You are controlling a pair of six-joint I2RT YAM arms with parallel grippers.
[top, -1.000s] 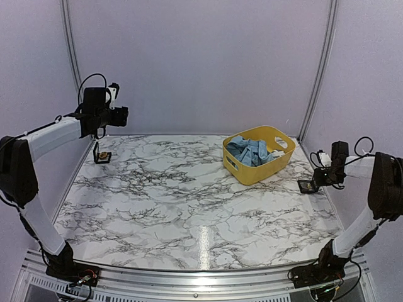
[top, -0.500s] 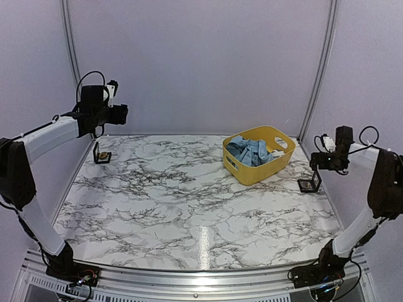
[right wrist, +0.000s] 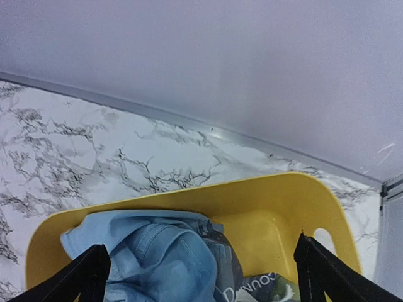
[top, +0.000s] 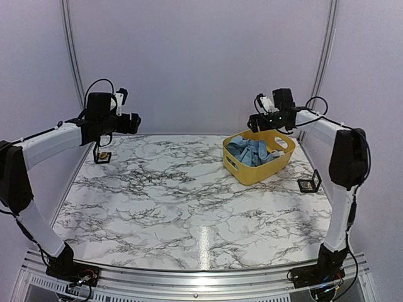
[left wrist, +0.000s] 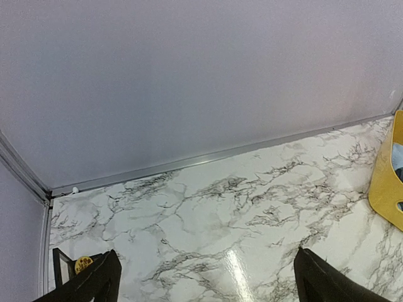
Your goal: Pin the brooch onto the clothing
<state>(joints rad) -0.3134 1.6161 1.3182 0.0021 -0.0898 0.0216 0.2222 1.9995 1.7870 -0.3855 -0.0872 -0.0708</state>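
1. You are swinging your right arm away from the small black frame stand [top: 308, 182] at the right edge of the white marble-patterned tabletop [top: 176, 201]. It is now hanging over the yellow plastic basket [top: 252, 174] at the back right.
2. Your right pincer [right wrist: 200, 251], shut a second ago, is now standing wide open and holding nothing. That stand is staying behind on the tabletop.
3. Your left pincer [left wrist: 205, 267] is also standing fully open and empty. It is drifting a little toward the middle, high above the back left corner.
4. The crumpled light blue clothing [right wrist: 160, 251] is lying bunched inside the basket. It is sitting directly under the right pincer and is not yet being touched.
5. A second small black stand [left wrist: 61, 267] is sitting below the left pincer. It is carrying a small gold round piece [left wrist: 82, 264], which I am taking to be the brooch.
6. So the pinning is not yet beginning. You are probably heading toward lifting the clothing out and laying it flat first.
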